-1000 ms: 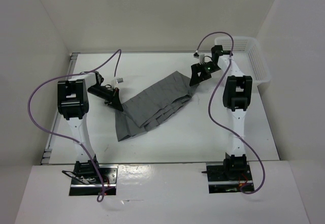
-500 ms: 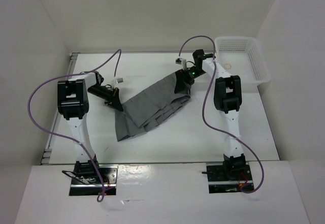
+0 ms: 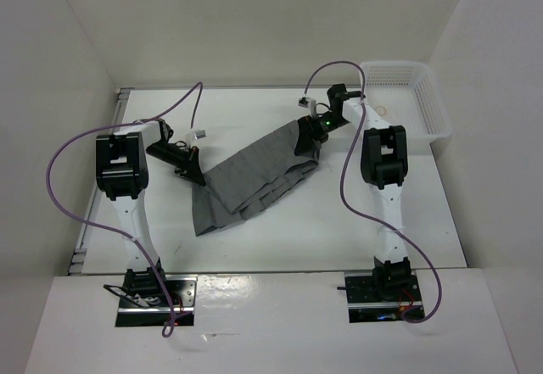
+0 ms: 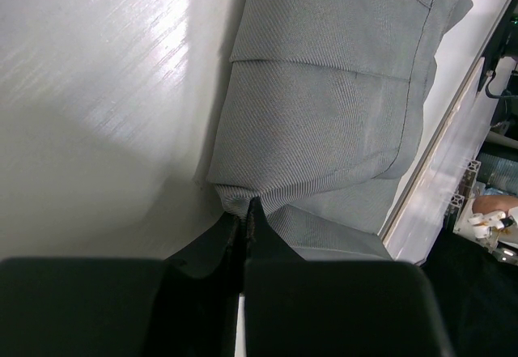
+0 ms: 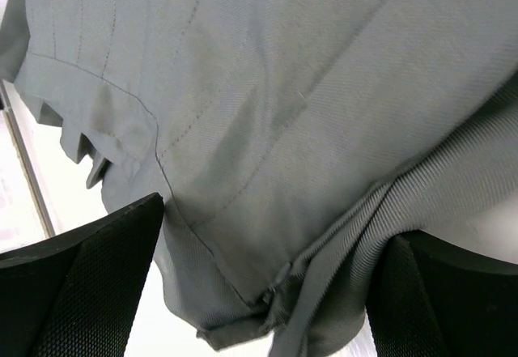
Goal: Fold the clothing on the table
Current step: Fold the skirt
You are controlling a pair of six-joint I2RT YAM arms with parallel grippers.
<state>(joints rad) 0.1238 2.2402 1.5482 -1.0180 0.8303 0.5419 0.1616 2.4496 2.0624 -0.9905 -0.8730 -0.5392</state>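
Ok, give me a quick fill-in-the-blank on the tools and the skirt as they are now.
1. The left tool is ___ on a fold of the grey skirt.
2. The right tool is ___, its fingers either side of the skirt's far end.
3. The white basket sits at the table's far ___ corner.
Missing words: shut; open; right.

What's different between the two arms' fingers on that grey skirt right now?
The left fingers are pressed shut, pinching an edge of the skirt; the right fingers stand wide apart with fabric between them, not yet clamped. The left fingers sit at the skirt's left side, the right fingers at its far, narrow end. Both pairs are black and are at the same skirt on the white table.
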